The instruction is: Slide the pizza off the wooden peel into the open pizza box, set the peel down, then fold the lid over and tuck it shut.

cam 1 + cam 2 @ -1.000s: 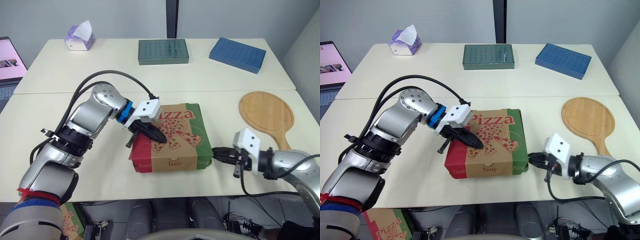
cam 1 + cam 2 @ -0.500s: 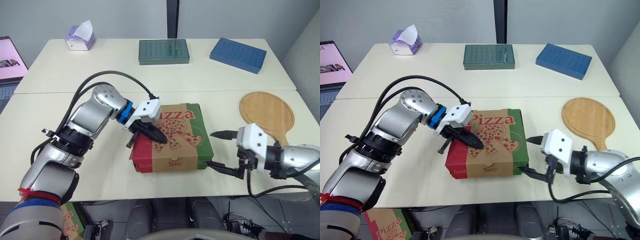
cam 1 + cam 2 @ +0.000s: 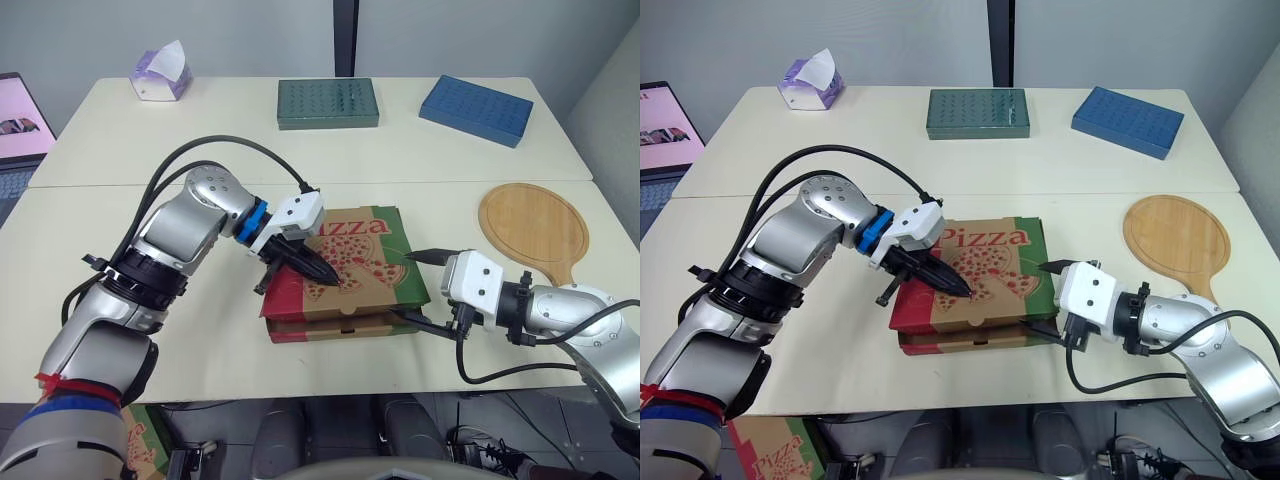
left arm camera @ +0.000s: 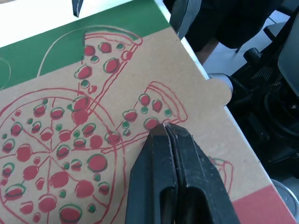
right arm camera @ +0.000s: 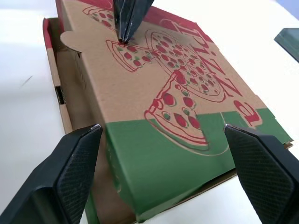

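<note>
The pizza box [image 3: 350, 255] lies in the middle of the near table with its printed lid [image 4: 70, 116] folded down; a dark gap shows between lid and base along the front edge. My left gripper [image 3: 325, 280] is shut, its tips pressing on the lid [image 5: 154, 88] near the front. My right gripper [image 3: 420, 290] is open wide at the box's right end, one finger [image 5: 70, 172] by the front corner and the other by the middle of the right edge. The empty wooden peel [image 3: 532, 228] rests flat on the table to the right.
At the back of the far table stand a tissue box [image 3: 160, 75], a green tray [image 3: 327, 103] and a blue box [image 3: 474, 109]. A laptop [image 3: 18, 130] sits at the far left edge. The near table edge runs just in front of the box.
My right gripper has opened wide and moved left to the box's right end. The lid's front has shifted, and a gap to the base now shows. The left gripper stays on the lid.
</note>
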Motion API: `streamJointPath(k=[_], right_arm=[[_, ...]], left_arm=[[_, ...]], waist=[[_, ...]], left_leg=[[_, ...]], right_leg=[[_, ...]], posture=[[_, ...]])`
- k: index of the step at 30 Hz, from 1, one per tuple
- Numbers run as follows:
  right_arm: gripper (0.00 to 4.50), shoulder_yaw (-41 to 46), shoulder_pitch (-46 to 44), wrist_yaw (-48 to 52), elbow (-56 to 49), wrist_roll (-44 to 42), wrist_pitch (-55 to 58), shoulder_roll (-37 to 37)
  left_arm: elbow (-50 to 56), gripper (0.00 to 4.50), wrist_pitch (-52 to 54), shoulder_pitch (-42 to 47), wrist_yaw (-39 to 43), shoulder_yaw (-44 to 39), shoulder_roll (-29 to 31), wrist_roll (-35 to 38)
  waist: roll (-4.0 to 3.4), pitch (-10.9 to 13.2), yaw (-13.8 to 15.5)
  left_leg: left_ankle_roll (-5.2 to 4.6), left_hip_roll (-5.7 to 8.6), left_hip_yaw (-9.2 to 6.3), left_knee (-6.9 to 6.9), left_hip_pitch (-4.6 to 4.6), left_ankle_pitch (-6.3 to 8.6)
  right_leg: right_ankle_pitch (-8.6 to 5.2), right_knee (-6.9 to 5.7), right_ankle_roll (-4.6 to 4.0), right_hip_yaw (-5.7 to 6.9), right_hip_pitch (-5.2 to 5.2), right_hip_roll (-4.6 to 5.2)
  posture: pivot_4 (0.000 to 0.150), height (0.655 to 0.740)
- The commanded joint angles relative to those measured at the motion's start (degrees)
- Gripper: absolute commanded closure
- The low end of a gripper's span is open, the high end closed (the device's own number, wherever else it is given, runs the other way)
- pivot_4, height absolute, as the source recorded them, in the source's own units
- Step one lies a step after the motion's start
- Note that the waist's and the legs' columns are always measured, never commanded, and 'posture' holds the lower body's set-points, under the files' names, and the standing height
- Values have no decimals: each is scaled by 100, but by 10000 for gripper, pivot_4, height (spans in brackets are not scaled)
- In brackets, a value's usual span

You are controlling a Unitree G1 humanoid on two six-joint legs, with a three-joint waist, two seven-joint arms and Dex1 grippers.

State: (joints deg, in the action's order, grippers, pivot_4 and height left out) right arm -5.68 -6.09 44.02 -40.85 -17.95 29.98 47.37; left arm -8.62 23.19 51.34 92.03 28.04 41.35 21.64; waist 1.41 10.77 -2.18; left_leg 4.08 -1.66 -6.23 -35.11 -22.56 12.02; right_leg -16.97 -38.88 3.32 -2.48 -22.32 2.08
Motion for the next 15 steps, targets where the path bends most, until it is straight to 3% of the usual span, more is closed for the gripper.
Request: streamJointPath(k=[1,15], right_arm=[[309,176,-30,-21,-112,45,-102,4],[309,-188,341,-147,-18,756,-476,-87]], left_arm=[[174,45000,-60,105,47,63,77,86],[167,45000,-480,-211,47,292,118,-373]], waist=[[0,0,0],[0,0,1]], left_leg=[[0,0,0,0,0,0],[0,0,1,0,3,0]], right_leg=[[0,0,0,0,0,0],[0,-1,0,-1,1,0]], posture=[[1500,7400],[1500,7400]])
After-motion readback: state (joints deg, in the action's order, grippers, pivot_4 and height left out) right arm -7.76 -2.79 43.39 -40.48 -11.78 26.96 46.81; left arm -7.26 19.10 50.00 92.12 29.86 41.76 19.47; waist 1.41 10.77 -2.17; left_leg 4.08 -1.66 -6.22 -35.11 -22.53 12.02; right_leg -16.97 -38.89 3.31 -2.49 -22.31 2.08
